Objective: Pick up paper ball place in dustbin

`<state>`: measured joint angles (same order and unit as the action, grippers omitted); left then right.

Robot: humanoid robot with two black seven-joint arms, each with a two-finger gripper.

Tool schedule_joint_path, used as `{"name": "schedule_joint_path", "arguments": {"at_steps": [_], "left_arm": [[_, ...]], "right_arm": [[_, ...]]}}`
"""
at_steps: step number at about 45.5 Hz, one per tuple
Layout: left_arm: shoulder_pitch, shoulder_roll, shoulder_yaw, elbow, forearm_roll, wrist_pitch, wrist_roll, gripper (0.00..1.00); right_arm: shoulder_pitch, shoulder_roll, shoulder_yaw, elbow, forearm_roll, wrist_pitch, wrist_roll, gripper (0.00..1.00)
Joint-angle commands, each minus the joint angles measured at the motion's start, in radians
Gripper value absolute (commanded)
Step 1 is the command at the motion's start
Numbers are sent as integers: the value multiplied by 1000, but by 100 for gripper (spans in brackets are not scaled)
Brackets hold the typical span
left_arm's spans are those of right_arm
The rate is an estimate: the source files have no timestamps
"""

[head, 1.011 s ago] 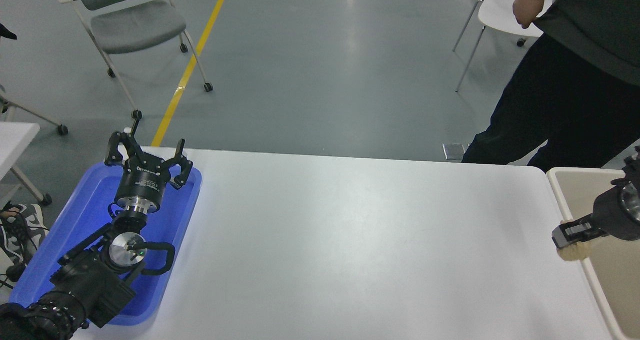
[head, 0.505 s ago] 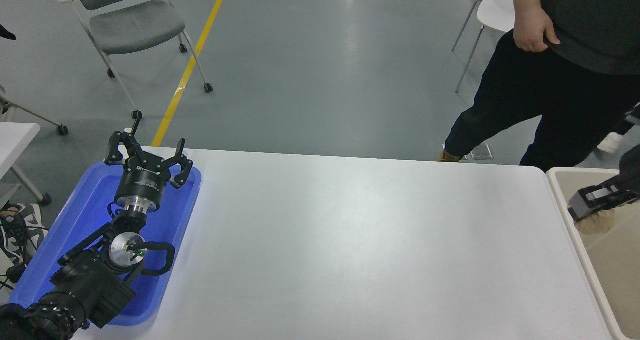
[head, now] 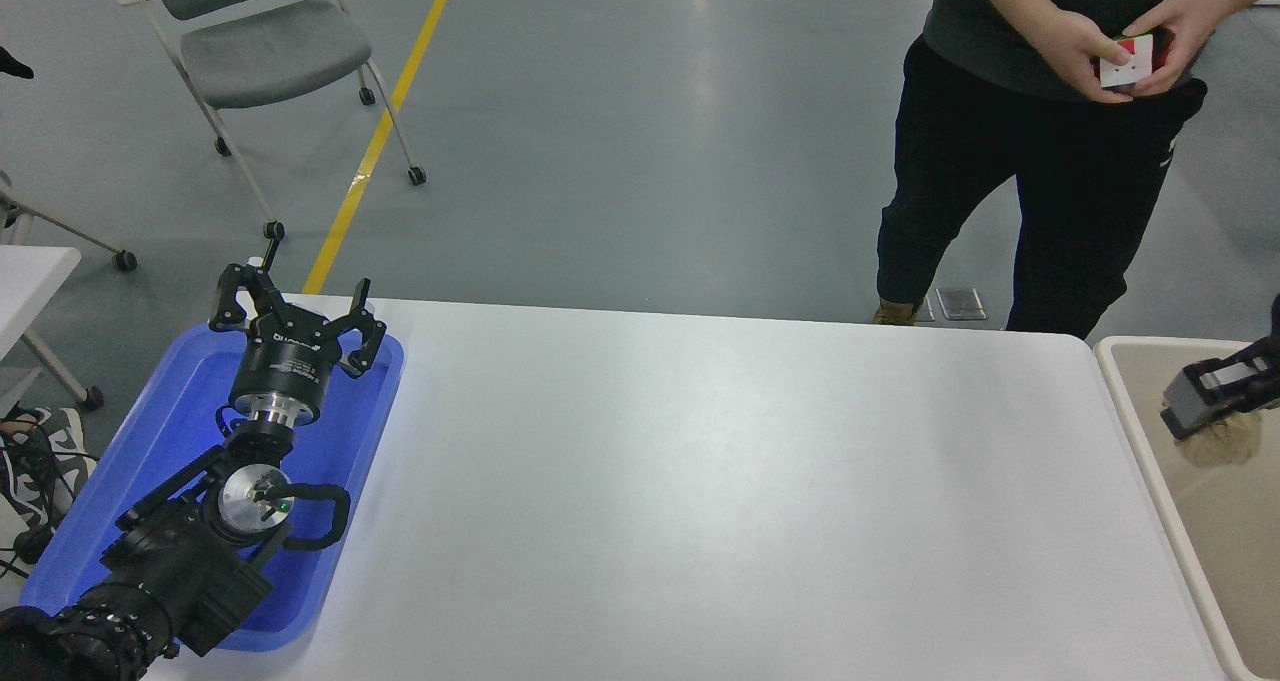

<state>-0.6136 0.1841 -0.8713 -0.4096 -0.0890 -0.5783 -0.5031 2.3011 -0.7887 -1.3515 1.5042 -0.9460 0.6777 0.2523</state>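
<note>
At the white table's [head: 700,481] left edge, the left black gripper [head: 295,311] hangs over the blue plastic tray [head: 150,431] with its fingers spread and nothing between them. At the right edge, the right black gripper [head: 1205,411] pinches the small crumpled tan paper ball [head: 1220,446] over the large beige rectangular dustbin [head: 1135,411], inside its off-white rim. Beyond the far right corner stands a person in dark clothes [head: 1010,161].

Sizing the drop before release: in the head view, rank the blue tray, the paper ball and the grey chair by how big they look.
1. Blue tray, largest, though nearest the camera.
2. Grey chair, farther off and cut by the frame, so it may truly be bigger.
3. Paper ball, clearly smallest, partly hidden by the right gripper.
</note>
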Motion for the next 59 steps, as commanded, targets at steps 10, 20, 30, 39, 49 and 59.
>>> {"name": "schedule_joint_path", "arguments": {"at_steps": [10, 20, 30, 39, 49, 59], "left_arm": [[0, 0, 0, 0, 0, 0, 0, 100], [0, 0, 0, 0, 0, 0, 0, 100], [0, 0, 0, 0, 0, 0, 0, 100], [0, 0, 0, 0, 0, 0, 0, 100], [0, 0, 0, 0, 0, 0, 0, 100], [0, 0, 0, 2, 0, 2, -2, 100]], "right_arm": [[-261, -53, 14, -429, -8, 106, 174, 0], [-543, -61, 74, -764, 1, 103, 331, 0], [-868, -52, 288, -1073, 13, 80, 381, 0], [-1198, 29, 408, -1355, 105, -18, 372, 0], [-1387, 103, 403, -1449, 226, -210, 271, 0], [-1482, 157, 413, -1447, 234, -423, 121, 0]]}}
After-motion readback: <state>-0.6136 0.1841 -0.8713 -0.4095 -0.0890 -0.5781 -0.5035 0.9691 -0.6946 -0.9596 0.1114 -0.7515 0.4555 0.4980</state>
